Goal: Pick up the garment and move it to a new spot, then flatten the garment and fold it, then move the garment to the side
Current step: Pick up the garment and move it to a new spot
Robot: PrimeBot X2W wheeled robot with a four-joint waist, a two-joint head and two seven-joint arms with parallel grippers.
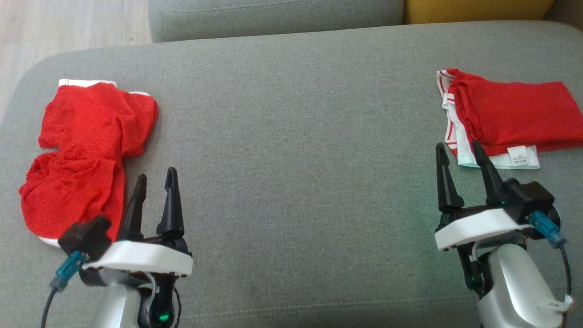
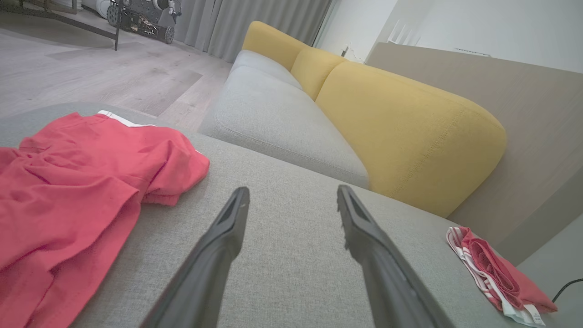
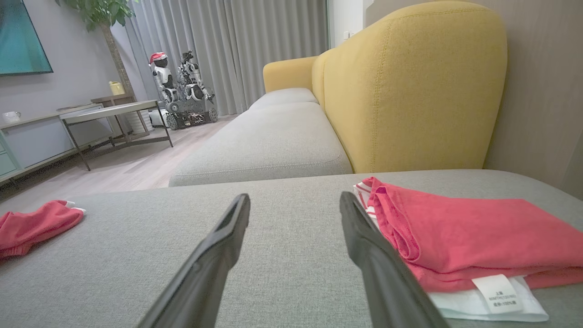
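Note:
A crumpled red garment (image 1: 86, 150) with white trim lies loose at the left end of the grey cushion (image 1: 291, 136); it fills the left of the left wrist view (image 2: 77, 191). My left gripper (image 1: 155, 180) stands open just right of its lower part, holding nothing (image 2: 291, 196). A second red garment (image 1: 505, 118) with a white striped waistband lies folded at the right end. My right gripper (image 1: 457, 150) is open with nothing in it, its fingertips at that garment's near-left corner (image 3: 455, 237).
A grey seat cushion (image 1: 273, 16) and a yellow backrest (image 1: 473, 9) lie beyond the far edge. Wood floor (image 1: 54, 23) shows at the far left. The right wrist view shows a low table (image 3: 114, 114) and a small wheeled robot (image 3: 182, 100) across the room.

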